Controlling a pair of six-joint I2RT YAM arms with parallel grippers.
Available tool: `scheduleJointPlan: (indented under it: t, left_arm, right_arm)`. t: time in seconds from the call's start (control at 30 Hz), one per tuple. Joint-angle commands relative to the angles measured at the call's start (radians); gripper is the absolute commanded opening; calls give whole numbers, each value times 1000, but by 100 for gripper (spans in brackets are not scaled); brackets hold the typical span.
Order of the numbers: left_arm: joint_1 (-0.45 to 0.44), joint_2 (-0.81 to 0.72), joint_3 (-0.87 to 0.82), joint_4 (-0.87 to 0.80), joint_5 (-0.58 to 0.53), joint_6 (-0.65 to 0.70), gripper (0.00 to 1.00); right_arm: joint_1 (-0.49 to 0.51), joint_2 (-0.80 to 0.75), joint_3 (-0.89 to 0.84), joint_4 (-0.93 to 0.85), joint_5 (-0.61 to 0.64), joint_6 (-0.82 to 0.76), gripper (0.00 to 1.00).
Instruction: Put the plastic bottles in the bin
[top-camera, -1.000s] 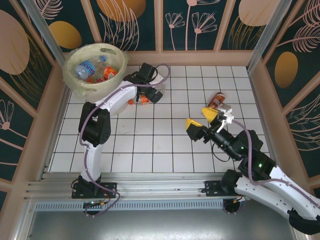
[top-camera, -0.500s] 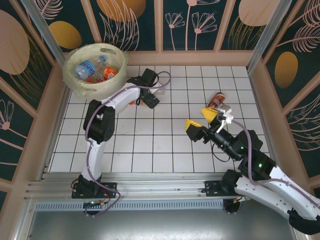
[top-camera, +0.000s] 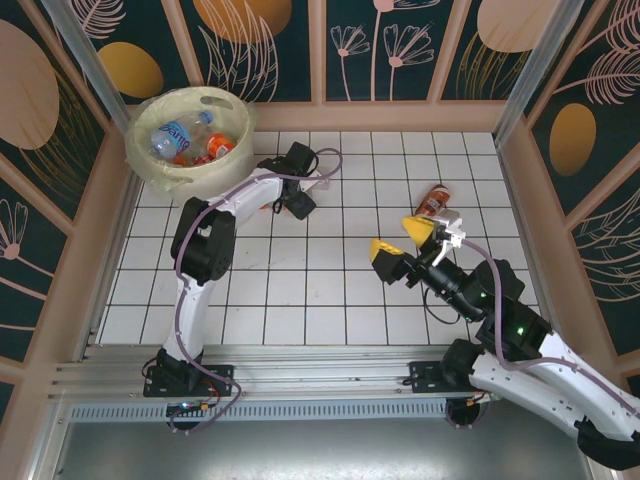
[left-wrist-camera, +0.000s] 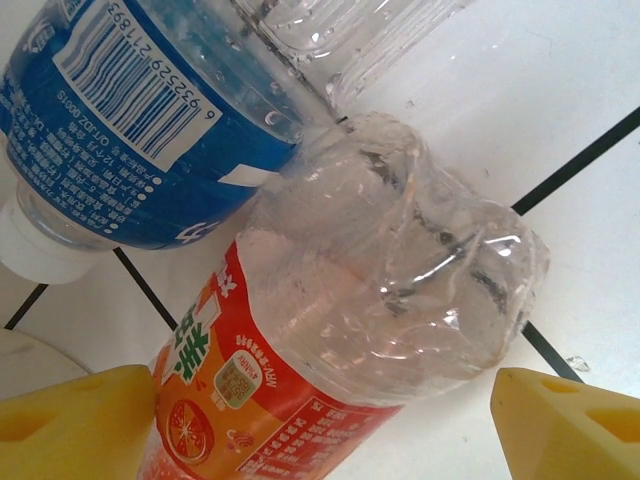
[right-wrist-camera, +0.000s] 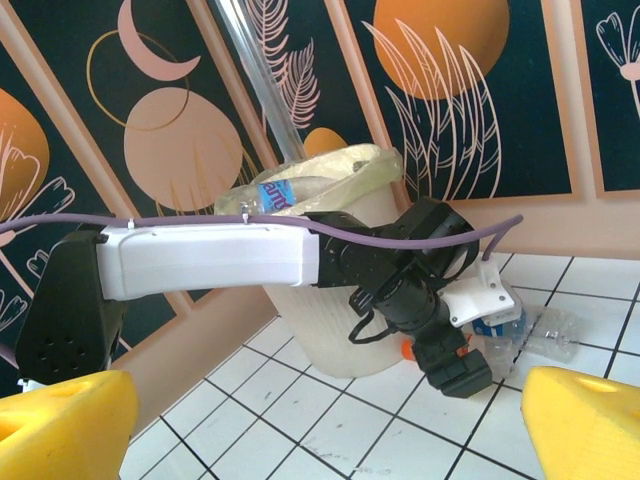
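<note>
- Worktop (top-camera: 330, 290): white square tiles with dark grid lines, walled by patterned panels.
- Bin (top-camera: 215, 182): large round cream-white plastic tub with a pale-yellow liner, in the far-left corner of the worktop. Inside lie a clear bottle with a blue label (top-camera: 172, 135) and orange bottles (top-camera: 215, 147).
- Left arm (top-camera: 200, 250): white and black, reaching to the bin's right side.
- Right arm (top-camera: 500, 330): white and black, raised over the right half of the worktop.
- Right claw (top-camera: 402, 240): yellow pads spread wide, released, nothing between them.
- Left claw (left-wrist-camera: 320, 425): low at the worktop, near the bin. It is released, its yellow pads straddling the crumpled bottle. One pad is just beside the label, the other apart from the bottle.
- Crumpled bottle (left-wrist-camera: 390, 290): clear plastic with a red-orange label, lying on the worktop against the barcode bottle.
- Barcode bottle (left-wrist-camera: 130, 130): clear plastic with a blue label and white cap, lying on the worktop.
- Lone bottle (top-camera: 434, 200): orange-red, lying on the right of the worktop, near the right claw.
</note>
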Motion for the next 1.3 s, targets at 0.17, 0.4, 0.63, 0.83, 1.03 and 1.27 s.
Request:
scheduleJointPlan:
  t: [0.17, 0.4, 0.63, 0.83, 1.03, 1.27]
  left_arm:
    - [7, 58, 23, -53, 59, -49, 84]
    - [8, 60, 29, -86, 87, -106, 76]
    - [8, 21, 7, -122, 159, -158, 71]
    - [5, -38, -43, -118, 193, -186, 59]
    - [-16, -130, -142, -57, 279, -206, 52]
    - [-33, -305, -251, 82, 536, -278, 48]
  right_arm:
    - [-5, -13, 6, -6, -7, 13, 99]
    - [-6, -14, 1, -3, -6, 16, 99]
    - [-7, -16, -15, 5, -5, 21, 99]
    - [-8, -17, -21, 9, -3, 22, 99]
    - [-8, -18, -30, 7, 16, 33, 99]
    - [-8, -36, -34, 7, 20, 26, 99]
